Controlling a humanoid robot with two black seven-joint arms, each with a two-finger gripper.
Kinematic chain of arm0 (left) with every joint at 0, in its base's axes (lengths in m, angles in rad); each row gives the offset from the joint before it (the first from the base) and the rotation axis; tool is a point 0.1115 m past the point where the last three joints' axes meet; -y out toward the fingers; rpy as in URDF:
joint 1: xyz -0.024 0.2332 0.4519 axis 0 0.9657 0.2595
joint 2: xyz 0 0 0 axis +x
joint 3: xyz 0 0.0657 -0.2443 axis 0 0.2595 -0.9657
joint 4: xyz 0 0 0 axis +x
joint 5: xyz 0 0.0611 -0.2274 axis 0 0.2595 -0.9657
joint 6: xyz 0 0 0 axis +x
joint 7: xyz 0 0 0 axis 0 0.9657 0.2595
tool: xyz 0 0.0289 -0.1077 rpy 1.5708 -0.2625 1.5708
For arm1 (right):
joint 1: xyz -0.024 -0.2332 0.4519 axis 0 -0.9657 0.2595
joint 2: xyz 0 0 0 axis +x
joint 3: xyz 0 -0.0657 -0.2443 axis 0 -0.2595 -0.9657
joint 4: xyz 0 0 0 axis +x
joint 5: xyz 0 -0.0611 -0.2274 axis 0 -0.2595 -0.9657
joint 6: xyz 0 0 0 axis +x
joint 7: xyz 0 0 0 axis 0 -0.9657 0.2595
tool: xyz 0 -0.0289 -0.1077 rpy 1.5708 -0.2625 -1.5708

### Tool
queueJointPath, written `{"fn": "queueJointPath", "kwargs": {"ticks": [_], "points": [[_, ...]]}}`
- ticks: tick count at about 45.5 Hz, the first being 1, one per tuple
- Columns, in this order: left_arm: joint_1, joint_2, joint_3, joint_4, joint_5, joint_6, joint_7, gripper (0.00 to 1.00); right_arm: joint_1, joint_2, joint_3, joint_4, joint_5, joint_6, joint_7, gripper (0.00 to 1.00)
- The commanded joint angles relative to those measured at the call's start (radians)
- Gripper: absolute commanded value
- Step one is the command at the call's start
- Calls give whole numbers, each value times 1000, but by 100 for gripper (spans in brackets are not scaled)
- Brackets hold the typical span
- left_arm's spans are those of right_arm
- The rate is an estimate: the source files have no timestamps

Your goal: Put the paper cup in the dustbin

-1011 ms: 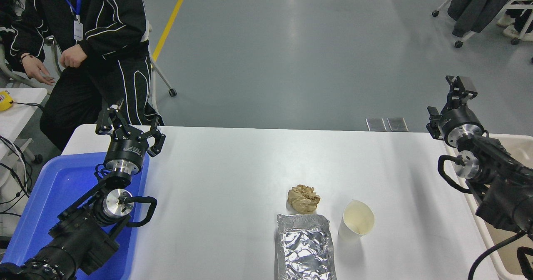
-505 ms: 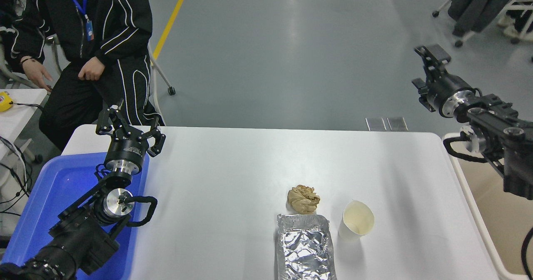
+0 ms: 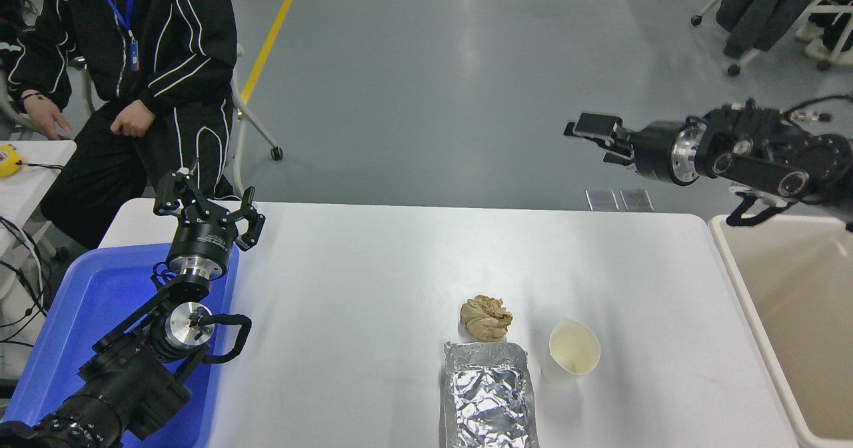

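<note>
The white paper cup (image 3: 573, 355) stands upright on the white table (image 3: 373, 281), front right of centre, its cream inside showing. The beige dustbin (image 3: 741, 288) stands off the table's right edge. My right gripper (image 3: 589, 143) is raised high beyond the table's far right edge, pointing left, with its fingers apart and nothing in them. It is far behind and above the cup. My left gripper (image 3: 208, 207) is parked open at the lower left over the blue tray.
A crumpled brown paper ball (image 3: 486, 319) lies just left of the cup, with a silver foil tray (image 3: 490, 395) in front of it. A blue plastic tray (image 3: 73, 301) sits at the table's left edge. A person (image 3: 133, 68) sits at the far left.
My right arm has risen from over the dustbin's edge and swung left, and its gripper now points left above the table's far right edge. The person is still sitting. The cup has not moved.
</note>
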Motion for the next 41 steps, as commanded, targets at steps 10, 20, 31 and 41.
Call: {"fn": "queueJointPath", "kwargs": {"ticks": [10,20,31,41], "points": [[0,0,0,0,0,0,-1,100,104,230,-159,77,-283,36,1,100],[0,0,0,0,0,0,0,100,98,296,-215,105,-329,38,7,100],[0,0,0,0,0,0,0,100,130,218,-211,286,-401,41,9,100],[0,0,0,0,0,0,0,100,136,144,-215,396,-464,42,9,100]]}}
